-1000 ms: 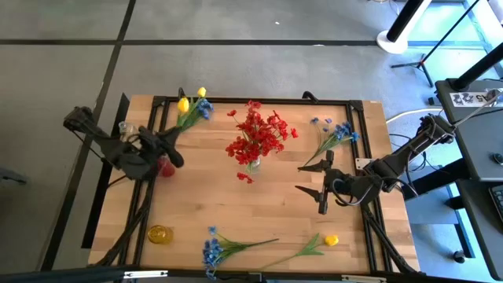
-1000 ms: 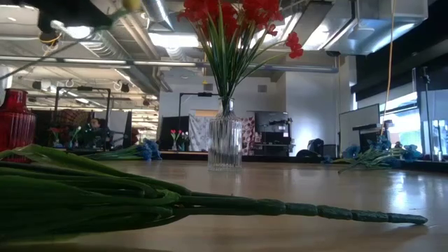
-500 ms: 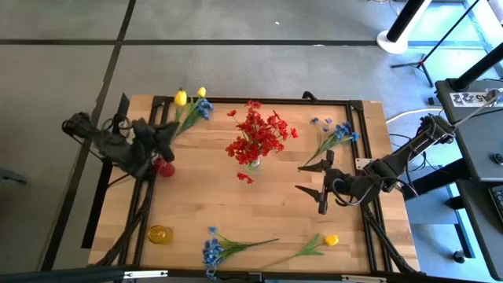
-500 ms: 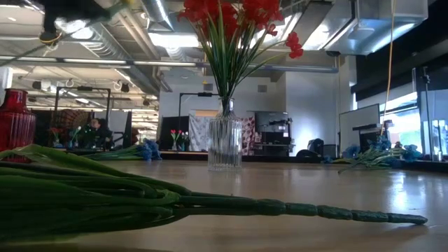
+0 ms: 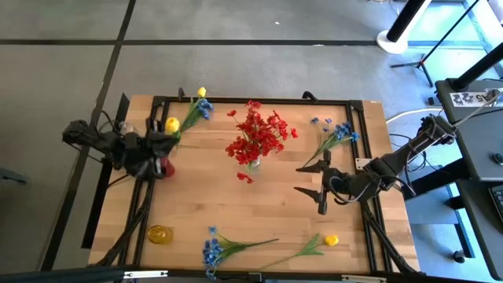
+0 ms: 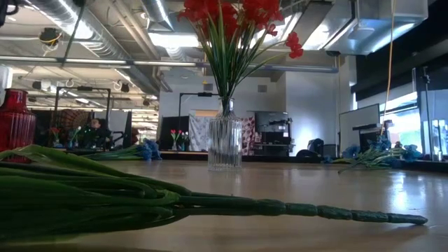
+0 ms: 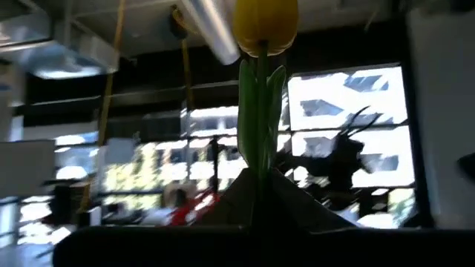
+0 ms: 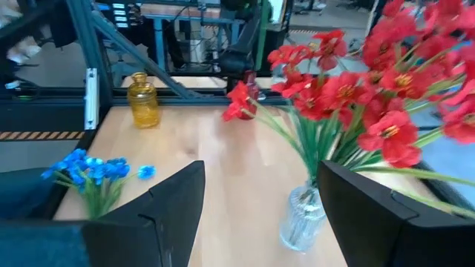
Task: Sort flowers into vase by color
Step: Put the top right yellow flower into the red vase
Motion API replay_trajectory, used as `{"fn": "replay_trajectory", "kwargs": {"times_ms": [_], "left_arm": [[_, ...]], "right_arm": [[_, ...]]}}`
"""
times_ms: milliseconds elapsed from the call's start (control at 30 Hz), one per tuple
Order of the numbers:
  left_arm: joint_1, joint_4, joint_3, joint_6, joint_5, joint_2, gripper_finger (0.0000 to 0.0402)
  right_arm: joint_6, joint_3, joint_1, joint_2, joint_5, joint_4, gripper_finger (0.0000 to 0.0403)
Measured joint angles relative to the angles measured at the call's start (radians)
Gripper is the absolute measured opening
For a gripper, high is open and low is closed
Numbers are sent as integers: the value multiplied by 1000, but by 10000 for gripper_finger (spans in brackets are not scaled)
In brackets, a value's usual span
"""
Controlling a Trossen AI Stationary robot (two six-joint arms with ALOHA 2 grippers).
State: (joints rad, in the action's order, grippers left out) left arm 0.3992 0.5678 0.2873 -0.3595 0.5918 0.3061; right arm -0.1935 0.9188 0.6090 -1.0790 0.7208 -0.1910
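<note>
My left gripper (image 5: 160, 141) hovers over the table's left edge, shut on a yellow flower (image 7: 265, 26). Its bloom (image 5: 171, 124) stands above the fingers. The red vase (image 5: 165, 167) sits just beside that gripper. A clear vase (image 5: 253, 163) at the table's middle holds the red flowers (image 5: 258, 134). One red bloom (image 5: 245, 177) hangs out over the wood next to it. My right gripper (image 5: 308, 179) hangs open to the right of the clear vase (image 8: 300, 215), touching nothing. The yellow vase (image 5: 159, 233) stands at the near left. My left gripper pinches the yellow flower's green stem (image 7: 256, 159) between its two shut fingers, below the leaves. The fingers slant upward and the stem rises from them nearly upright, bloom on top. The flower is lifted clear of the table.
Blue flowers (image 5: 338, 134) lie at the far right, and a blue spray (image 5: 211, 250) and a yellow flower (image 5: 331, 240) lie along the near edge. A yellow and blue bunch (image 5: 200, 101) lies at the far left. A green stem (image 6: 210, 203) lies right before the low camera.
My left gripper has risen and tipped upward with the yellow flower. The flower has swung from slanting toward the far edge to nearly upright, its bloom now closer to the gripper in the high view.
</note>
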Motion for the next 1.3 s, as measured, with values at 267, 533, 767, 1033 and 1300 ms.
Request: {"fn": "replay_trajectory", "kwargs": {"times_ms": [267,533,767,1033,1300], "left_arm": [[0,-414,61,34,85,-305,16],[6,-492,50,156,-2,-297,16],[6,-477,28,241,-112,-302,16],[6,-179,25,211,-417,-241,16],[6,189,24,193,-441,105,16]], "right_arm": [[-17,0,-1,-26,-8,0,260],[-34,1,-1,-64,12,8,260],[-45,0,-1,-64,2,4,259],[138,0,-50,-159,-37,348,259],[371,56,-121,-326,-192,710,259]]}}
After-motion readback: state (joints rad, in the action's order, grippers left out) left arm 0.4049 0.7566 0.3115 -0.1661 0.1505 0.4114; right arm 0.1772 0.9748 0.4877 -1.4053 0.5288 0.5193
